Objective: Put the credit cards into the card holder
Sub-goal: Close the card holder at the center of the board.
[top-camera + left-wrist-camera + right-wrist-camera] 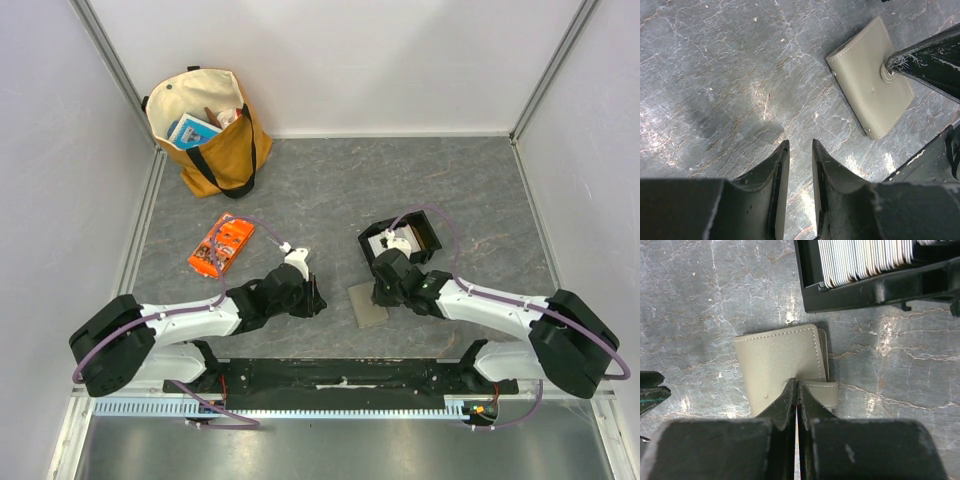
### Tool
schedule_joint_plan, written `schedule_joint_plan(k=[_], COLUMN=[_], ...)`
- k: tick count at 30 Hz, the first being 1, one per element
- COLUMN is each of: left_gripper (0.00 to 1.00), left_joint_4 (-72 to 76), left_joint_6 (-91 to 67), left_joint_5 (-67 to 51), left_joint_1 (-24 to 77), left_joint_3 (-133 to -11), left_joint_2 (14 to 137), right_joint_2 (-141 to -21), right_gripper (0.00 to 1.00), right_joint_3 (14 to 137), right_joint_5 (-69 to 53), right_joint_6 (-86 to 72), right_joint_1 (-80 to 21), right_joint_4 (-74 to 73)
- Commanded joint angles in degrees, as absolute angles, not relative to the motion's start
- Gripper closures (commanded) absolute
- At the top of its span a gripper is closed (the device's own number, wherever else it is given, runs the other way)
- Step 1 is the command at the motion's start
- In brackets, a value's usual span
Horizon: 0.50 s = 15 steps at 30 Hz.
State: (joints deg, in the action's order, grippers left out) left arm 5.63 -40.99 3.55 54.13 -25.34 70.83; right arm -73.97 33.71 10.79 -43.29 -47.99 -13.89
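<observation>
**Right jaws at the holder's strap; left jaws stand off**

In the right wrist view the holder (775, 360) lies flat on the surface (700, 290) in the middle of the frame, directly ahead of the right jaws. Their tips meet it near its middle, at the strap with the stud. These jaws are pressed together and hold no card; the thin pale sliver between them is what lies behind. Very little of it shows.

The holder's doubled edges show along its right side, facing the tray (850, 295) in the upper right, where the cards (865, 257) stand in a row. The opening therefore probably lies on that side. No card is held; the cards are still in the tray. As I judge it, the coming move depends on getting the holder's strap open.

In the left wrist view the holder sits in the upper right, well apart from the left jaws at the bottom centre. A right fingertip rests on its stud (887, 72). The left jaws are parted only a narrow slit and hold nothing. The right arm is much the nearer. The left could come across to steady the holder, which looks light enough to slide.
</observation>
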Motion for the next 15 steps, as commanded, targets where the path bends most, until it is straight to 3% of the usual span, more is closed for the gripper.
schedule_joint_plan(k=[1,8,11,15], left_gripper=[0.68,0.43,0.33,0.24], left_joint_4=[5.80,2.64,0.80,-2.19], left_joint_6=[-42.01,-42.10,-42.36,-43.07], left_joint_5=[5.19,5.89,6.33,6.15], left_joint_1=[54.32,54.32,54.32,54.23], left_joint_3=[-25.14,-26.01,-26.28,-26.80], left_joint_2=[69.52,67.24,66.18,64.87], right_joint_2=[-71.90,-65.84,-64.95,-68.19], right_gripper=[0.96,0.57,0.47,0.46], right_joint_3=[32.25,35.07,34.02,32.61], right_joint_5=[10.10,15.28,16.61,14.42], right_joint_6=[-42.37,-42.27,-43.15,-43.07], right_joint_1=[-48.16,-48.08,-47.29,-46.23], right_joint_4=[-18.28,-19.25,-19.78,-18.82])
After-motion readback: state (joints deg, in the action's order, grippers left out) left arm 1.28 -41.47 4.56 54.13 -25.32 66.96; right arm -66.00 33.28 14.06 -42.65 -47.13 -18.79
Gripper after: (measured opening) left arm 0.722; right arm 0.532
